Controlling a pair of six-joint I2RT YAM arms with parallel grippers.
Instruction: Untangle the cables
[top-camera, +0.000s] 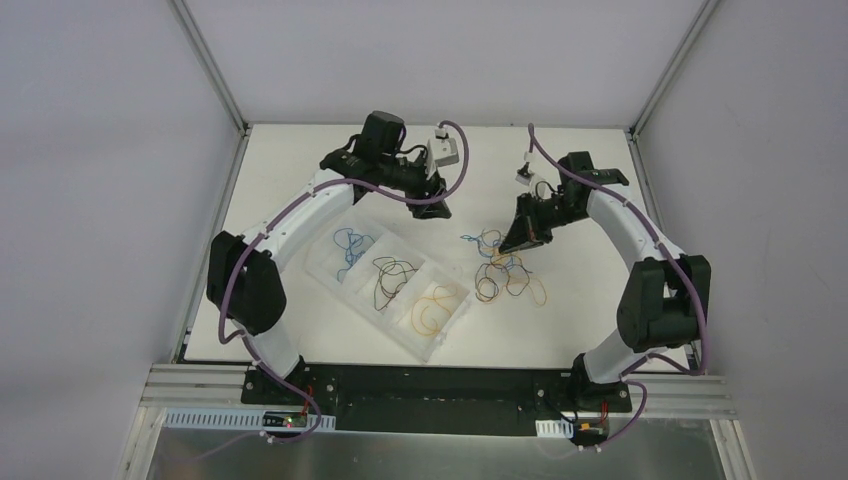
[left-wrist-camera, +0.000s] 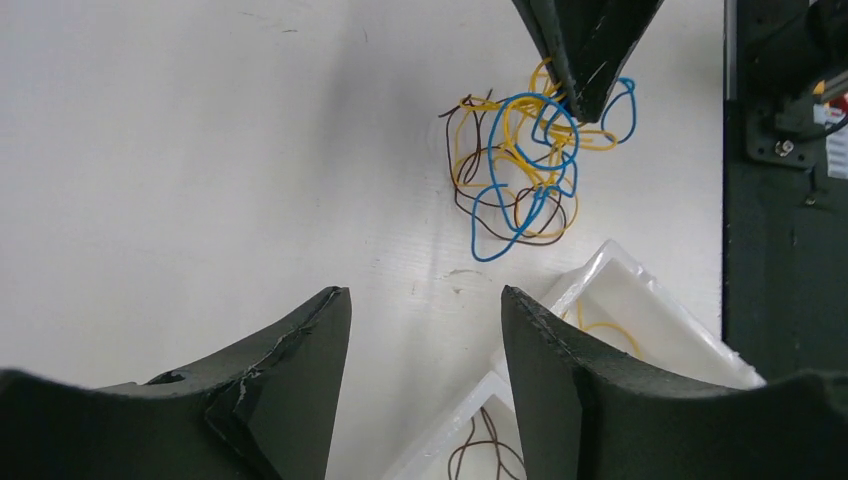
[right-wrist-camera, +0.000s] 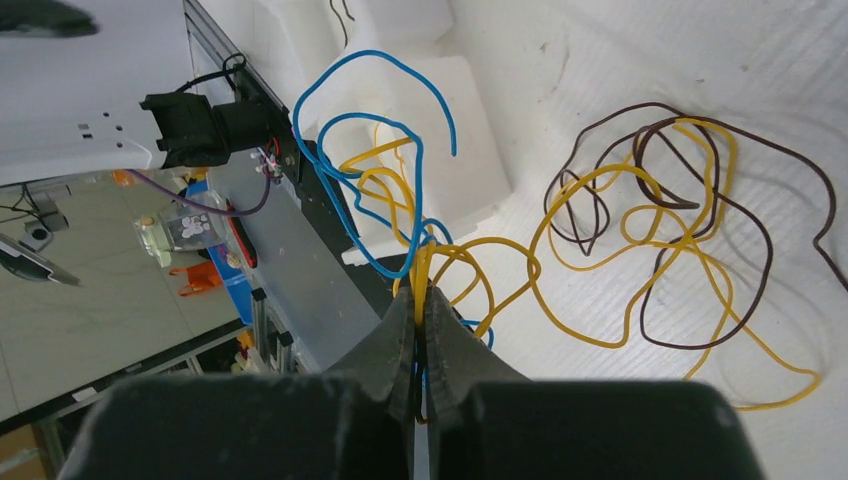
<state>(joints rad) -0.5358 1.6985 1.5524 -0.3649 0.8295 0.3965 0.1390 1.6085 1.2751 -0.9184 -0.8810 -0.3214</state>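
— When looking from above, can spot the cables (top-camera: 505, 272) heaped on the bench (top-camera: 590, 320) just beside the tray (top-camera: 312, 268), with the right pincer (top-camera: 520, 243) down at the heap's far edge. Looks closed, though too small to say on what.
— And the left pincer (top-camera: 432, 205)?
— Hangs near the tray's far edge, apart from the heap. Cannot judge its jaws from up there.
— Left wrist view, then.
— Shows its fingers (left-wrist-camera: 290, 360) standing wide over bare bench, holding nothing. Ahead, the knot (left-wrist-camera: 492, 170): blue looped through yellow and brown, with the right pincer's tip (left-wrist-camera: 588, 95) dug into its top.
— Risk?
— Would likely haul up the whole knot rather than one strand if lifted now, with no second hold on the rest.
— Right wrist view?
— Bears that out: clamped tight (right-wrist-camera: 420, 300) on blue and yellow together. Could cinch the loops tighter, or lose such thin wire from the pinch. Worth watching too for trailing loops dragging over the tray wall into the sorted strands (top-camera: 392, 278).
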